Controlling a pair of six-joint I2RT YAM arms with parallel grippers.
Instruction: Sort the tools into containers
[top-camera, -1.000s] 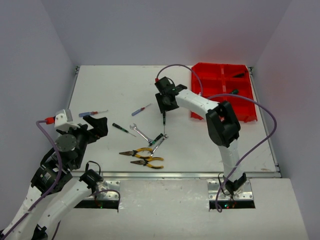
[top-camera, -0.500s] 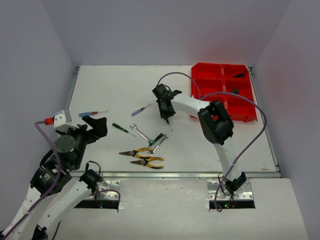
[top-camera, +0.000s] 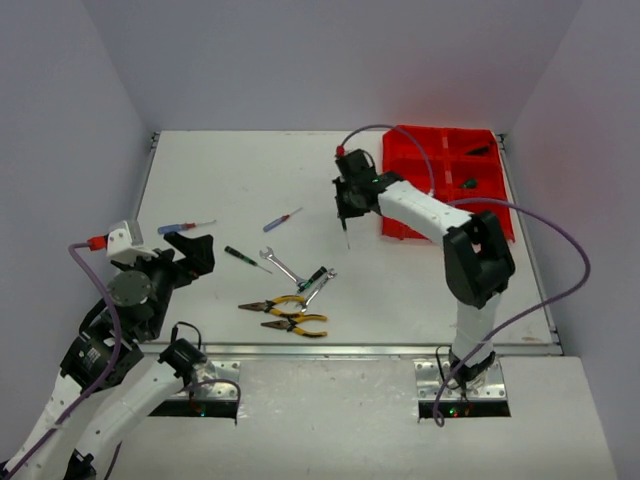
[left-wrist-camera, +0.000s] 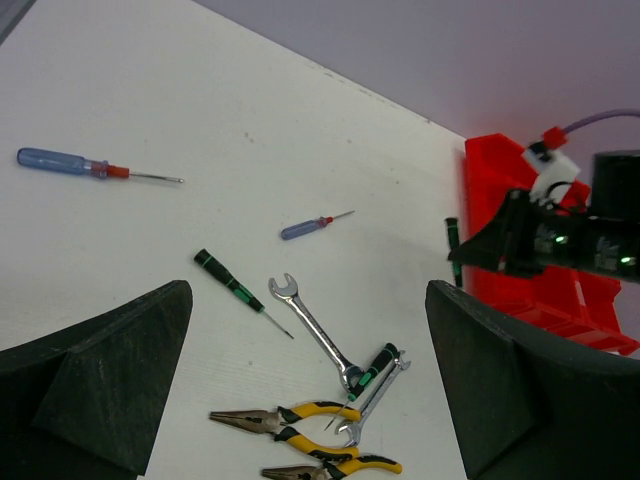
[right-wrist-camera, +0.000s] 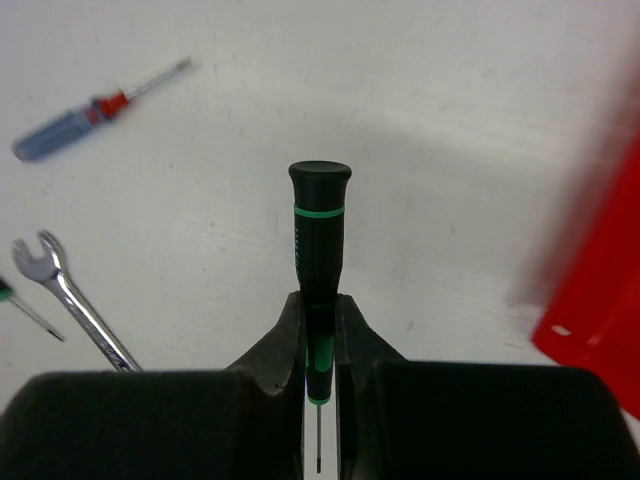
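The right wrist view shows the right gripper (right-wrist-camera: 318, 320) clamped on a green-banded screwdriver (right-wrist-camera: 319, 240), just left of the red tray (top-camera: 450, 145). From above, the tray's right-hand compartments hold a dark tool (top-camera: 478, 150) and another tool (top-camera: 468, 183). The left gripper (left-wrist-camera: 305, 290) gapes well left of the tray.

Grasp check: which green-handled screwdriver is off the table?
The screwdriver pinched by the right gripper, held above the table. The other two green-handled ones lie flat: one alone, one among the wrenches.

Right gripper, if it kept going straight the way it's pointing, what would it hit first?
Probably bare white table; the right gripper points there, and the black, green-banded screwdriver it holds sticks out ahead, so its tip likely lands first.
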